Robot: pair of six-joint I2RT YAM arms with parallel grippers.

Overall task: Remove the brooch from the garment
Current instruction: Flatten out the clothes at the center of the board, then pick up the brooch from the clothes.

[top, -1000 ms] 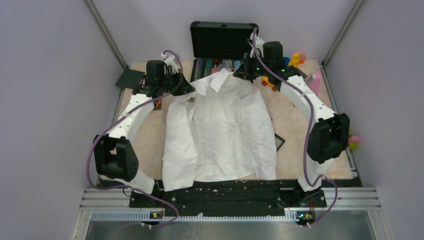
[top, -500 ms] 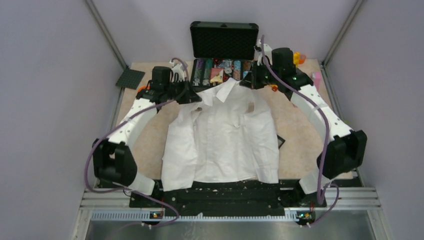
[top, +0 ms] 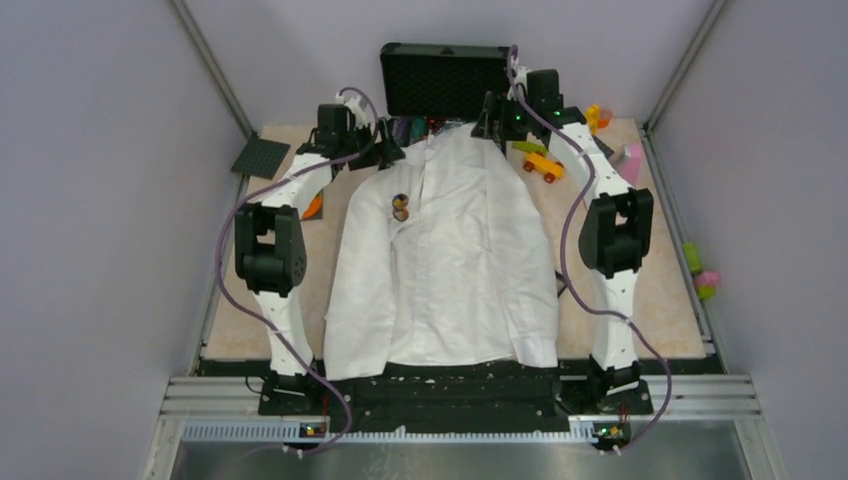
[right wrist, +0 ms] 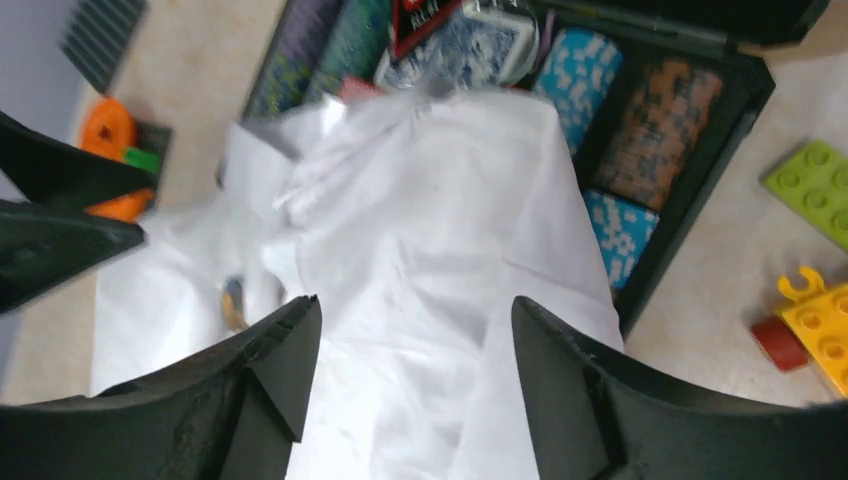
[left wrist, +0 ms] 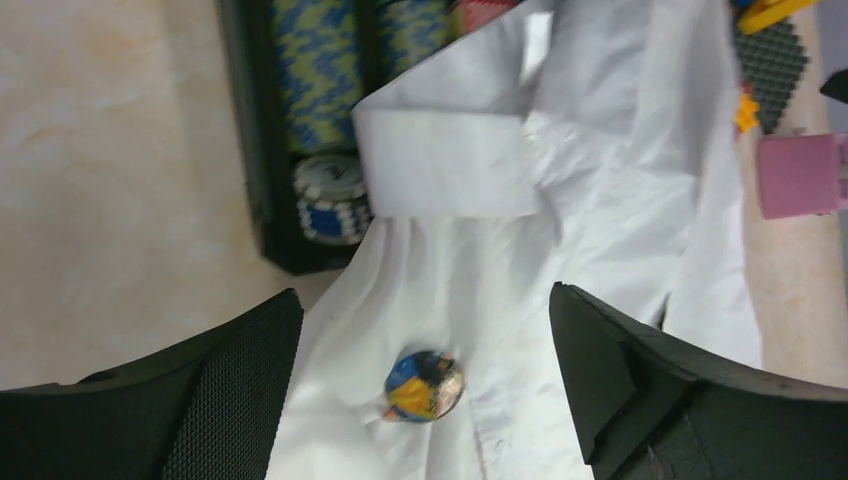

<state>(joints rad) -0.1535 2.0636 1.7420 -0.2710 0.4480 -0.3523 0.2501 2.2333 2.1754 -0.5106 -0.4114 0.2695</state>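
The white shirt (top: 450, 270) lies spread flat on the table, collar toward the far edge. The brooch (top: 400, 207) is a small round blue, yellow and brown ornament pinned on the shirt's left chest. My left gripper (top: 385, 155) hovers over the left shoulder, open and holding nothing. In the left wrist view the brooch (left wrist: 424, 385) sits below the gap of that gripper (left wrist: 425, 295), with the folded collar (left wrist: 450, 165) beyond. My right gripper (top: 490, 125) is open over the right shoulder. In its wrist view, this gripper (right wrist: 415, 300) has only shirt (right wrist: 430, 200) beneath it, and the brooch (right wrist: 233, 300) is a blur at the left.
A black case (top: 445, 80) with its lid up and rows of poker chips (left wrist: 310, 80) stands just beyond the collar. A yellow toy car (top: 543, 163), a pink block (top: 632, 155), a black studded plate (top: 260, 157) and an orange piece (top: 312, 205) lie around the shirt.
Both grippers were shut on the shirt's shoulders and drew it toward the far edge. They have now opened and let go. The shirt lies flatter with the brooch plainly showing.
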